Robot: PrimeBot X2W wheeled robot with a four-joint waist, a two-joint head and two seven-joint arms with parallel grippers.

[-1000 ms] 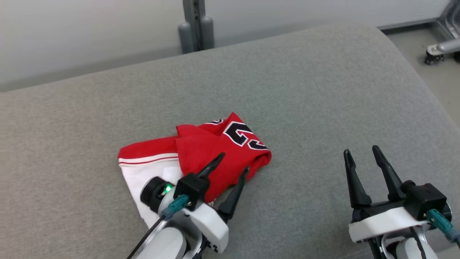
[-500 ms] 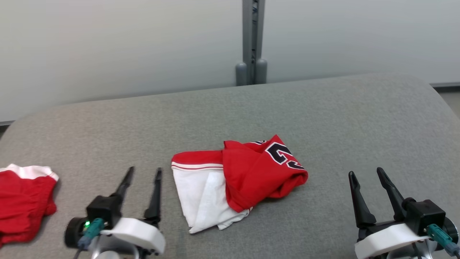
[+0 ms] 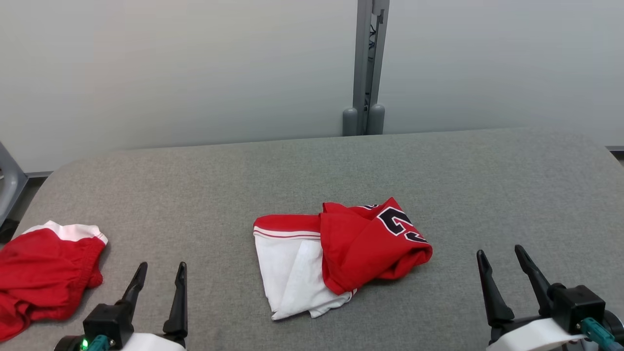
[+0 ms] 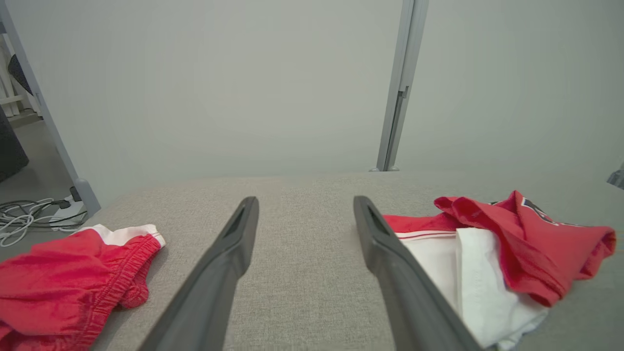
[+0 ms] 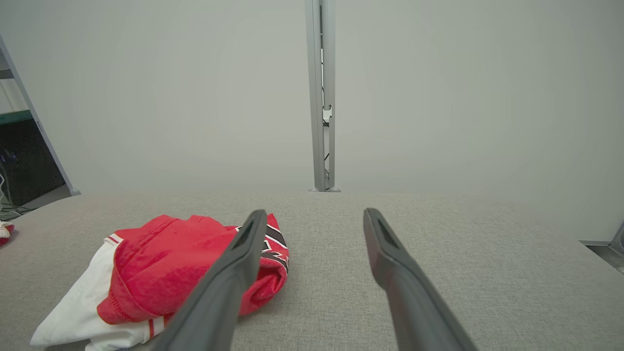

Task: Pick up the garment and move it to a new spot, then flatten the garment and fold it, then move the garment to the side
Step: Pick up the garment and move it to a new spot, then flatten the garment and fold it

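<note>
1. At 9 o'clock of the left wrist view, loose cables [image 4: 29, 217] are seen on the floor, beyond the left edge of the grey padded surface [image 3: 292, 165].
2. At 8 o'clock of the head view, red shorts [image 3: 46, 273] with a white band are seen crumpled near the left edge of the surface, partly cut off by the frame.
3. At 7 o'clock the left gripper [image 3: 162, 267] is seen with its fingers spread wide. Nothing is held or touched, and bare fabric lies ahead of it, between the shorts and the jersey.
4. Just below the centre, toward 6 o'clock, the red-and-white jersey [image 3: 341, 253] is found in a loosely folded heap. A red layer with a black number is lapped over a white panel, and it is touched by neither gripper.
5. At 12 o'clock a grey post [image 3: 368, 73] is seen behind the far edge, against a pale wall [image 3: 170, 73].
6. At 5 o'clock the right gripper [image 3: 499, 251] is seen spread wide and empty, well apart from the jersey at its 10 o'clock.
7. Bare surface is left from the jersey out to the rounded right edge at 3 o'clock, and up to the far edge.
</note>
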